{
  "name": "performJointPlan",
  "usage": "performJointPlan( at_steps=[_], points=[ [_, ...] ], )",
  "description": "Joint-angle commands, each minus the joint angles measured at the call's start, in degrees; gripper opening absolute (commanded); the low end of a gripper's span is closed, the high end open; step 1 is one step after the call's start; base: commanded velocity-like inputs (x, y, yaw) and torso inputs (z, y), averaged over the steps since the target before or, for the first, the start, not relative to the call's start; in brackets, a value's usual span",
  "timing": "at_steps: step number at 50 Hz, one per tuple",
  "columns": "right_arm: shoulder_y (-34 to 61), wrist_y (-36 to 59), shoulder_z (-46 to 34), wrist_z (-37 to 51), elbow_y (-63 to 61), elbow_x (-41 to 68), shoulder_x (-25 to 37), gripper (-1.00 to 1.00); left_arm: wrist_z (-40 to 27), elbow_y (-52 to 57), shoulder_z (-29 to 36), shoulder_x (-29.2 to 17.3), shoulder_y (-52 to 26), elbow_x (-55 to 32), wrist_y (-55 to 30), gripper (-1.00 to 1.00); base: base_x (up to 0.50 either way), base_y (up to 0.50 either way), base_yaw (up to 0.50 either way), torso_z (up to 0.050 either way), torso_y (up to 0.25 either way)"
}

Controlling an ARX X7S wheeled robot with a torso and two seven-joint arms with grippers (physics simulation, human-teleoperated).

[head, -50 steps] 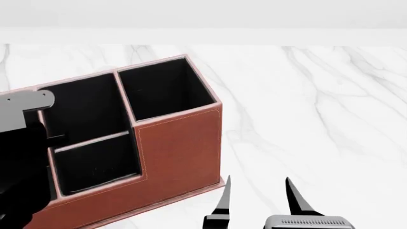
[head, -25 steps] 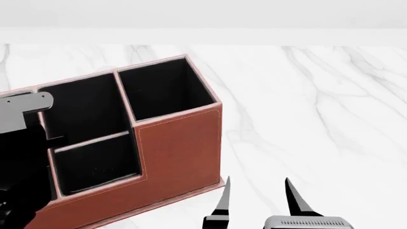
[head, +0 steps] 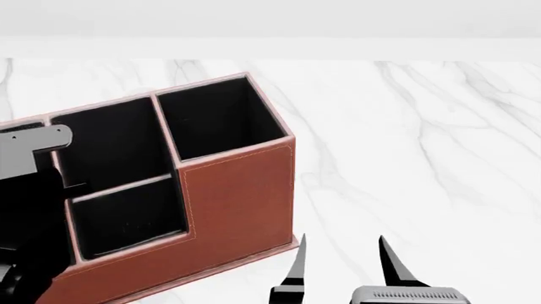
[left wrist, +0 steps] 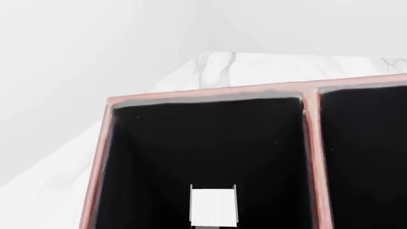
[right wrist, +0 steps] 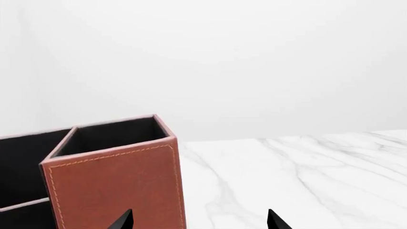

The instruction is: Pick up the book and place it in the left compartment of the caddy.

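The reddish-brown caddy [head: 237,196] stands at the left of the marble table. My left arm [head: 34,152] hangs over its left end and hides the left compartment in the head view. In the left wrist view the left compartment [left wrist: 203,143] takes up the lower middle, black-lined. The book [left wrist: 213,205] shows its white page edges between my left gripper's jaws, inside the compartment's mouth. The fingers are lost against the black lining. My right gripper [head: 343,259] is open and empty, just right of the caddy's front right corner; it also shows in the right wrist view [right wrist: 198,220].
The caddy's tall square section [head: 220,117] and two half-size sections [head: 127,218] lie right of my left arm. White marble table [head: 422,158] stretches right of the caddy. A pale wall stands behind. The caddy's front wall [right wrist: 114,186] is close to my right gripper's left finger.
My left arm has sunk slightly over the caddy's left end. The right gripper and the caddy have not moved.
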Motion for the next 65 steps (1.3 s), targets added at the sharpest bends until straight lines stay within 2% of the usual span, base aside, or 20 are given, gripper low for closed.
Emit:
performJointPlan(
  at_steps=[1, 39, 40, 54, 65],
  points=[
    [0.1, -0.15, -0.14, 0.08, 0.21, 0.11, 0.06, 1.0, 0.64, -2.77, 0.47, 0.85, -1.55, 3.04, 1.88, -1.0, 0.0, 0.0, 0.0, 0.0, 0.0],
    [0.05, -0.39, -0.63, 0.55, -0.08, 0.26, 0.48, 1.0, 2.42, -9.23, 0.16, 2.25, -2.66, 3.23, 4.39, -1.0, 0.0, 0.0, 0.0, 0.0, 0.001],
    [0.04, -0.4, -0.64, 0.57, -0.09, 0.26, 0.49, 1.0, 2.49, -9.72, 0.17, 2.37, -2.71, 3.33, 4.71, 1.0, 0.0, 0.0, 0.0, 0.0, 0.0],
    [0.02, -0.53, -0.84, 0.66, -0.11, 0.34, 0.63, 1.0, 2.57, -8.59, 0.01, 2.12, -2.24, 2.91, 4.24, 1.0, 0.0, 0.0, 0.0, 0.0, 0.0],
    [0.23, -0.65, -0.93, 0.64, 0.23, 0.49, 0.65, 1.0, -0.45, 2.87, -0.15, -0.75, 0.97, 1.4, -0.39, 1.0, 0.0, 0.0, 0.0, 0.0, 0.0]
  ],
)
